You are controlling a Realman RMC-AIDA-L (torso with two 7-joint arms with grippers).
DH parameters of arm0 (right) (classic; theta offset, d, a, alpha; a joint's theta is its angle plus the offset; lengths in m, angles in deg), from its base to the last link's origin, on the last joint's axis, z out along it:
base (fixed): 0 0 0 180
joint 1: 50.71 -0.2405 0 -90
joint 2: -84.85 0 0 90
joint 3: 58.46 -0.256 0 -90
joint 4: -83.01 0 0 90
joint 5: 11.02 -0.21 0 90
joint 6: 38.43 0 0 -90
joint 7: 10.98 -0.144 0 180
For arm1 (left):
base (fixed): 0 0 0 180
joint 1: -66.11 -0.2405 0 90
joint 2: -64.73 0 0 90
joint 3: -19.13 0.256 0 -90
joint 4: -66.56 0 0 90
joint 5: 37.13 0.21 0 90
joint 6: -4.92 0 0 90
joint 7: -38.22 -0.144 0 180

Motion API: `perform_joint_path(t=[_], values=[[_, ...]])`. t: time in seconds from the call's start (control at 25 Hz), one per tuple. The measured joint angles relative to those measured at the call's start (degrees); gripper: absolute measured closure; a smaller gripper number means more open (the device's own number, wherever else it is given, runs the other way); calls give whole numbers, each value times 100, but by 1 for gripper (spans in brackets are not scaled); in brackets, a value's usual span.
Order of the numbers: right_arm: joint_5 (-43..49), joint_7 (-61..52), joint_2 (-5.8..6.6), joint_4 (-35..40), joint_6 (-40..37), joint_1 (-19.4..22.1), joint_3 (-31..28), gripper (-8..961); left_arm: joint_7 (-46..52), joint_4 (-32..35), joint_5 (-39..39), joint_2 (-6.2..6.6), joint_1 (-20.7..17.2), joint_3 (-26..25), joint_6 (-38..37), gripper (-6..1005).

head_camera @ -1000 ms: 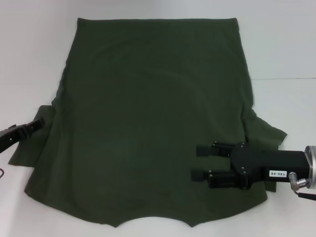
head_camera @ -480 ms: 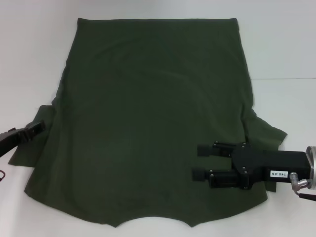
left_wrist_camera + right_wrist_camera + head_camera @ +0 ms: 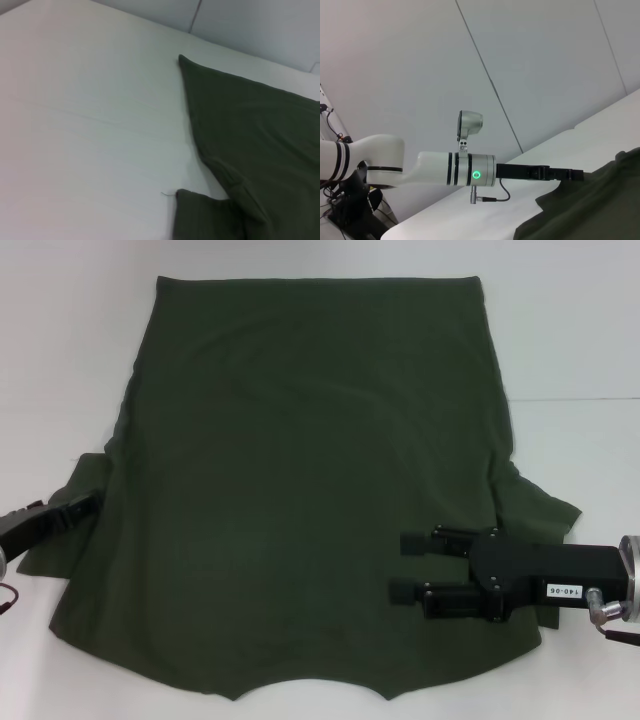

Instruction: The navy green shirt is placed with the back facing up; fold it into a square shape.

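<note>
shirt [image 3: 310, 490]: spread flat, back up, on the white surface [image 3: 580, 330]
right pincer [image 3: 398, 566]: over the shirt's right side, fingers apart, holding nothing
left pincer [image 3: 85, 504]: at the left sleeve, opening unclear

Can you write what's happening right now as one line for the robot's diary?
shirt: flat on table, unfolded | left gripper: at left sleeve edge | right gripper: open, over shirt near right sleeve | fold: not started

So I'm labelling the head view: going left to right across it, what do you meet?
left gripper at the shirt's left sleeve → navy green shirt spread on the white table → right gripper, open, over the shirt's right side.
</note>
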Motion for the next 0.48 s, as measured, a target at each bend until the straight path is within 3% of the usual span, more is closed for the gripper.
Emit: perform_joint_path(t=[0.48], values=[[-5,0,0,0,12,-6,0,74,5,106,3,-13,-51,176,-112,78]])
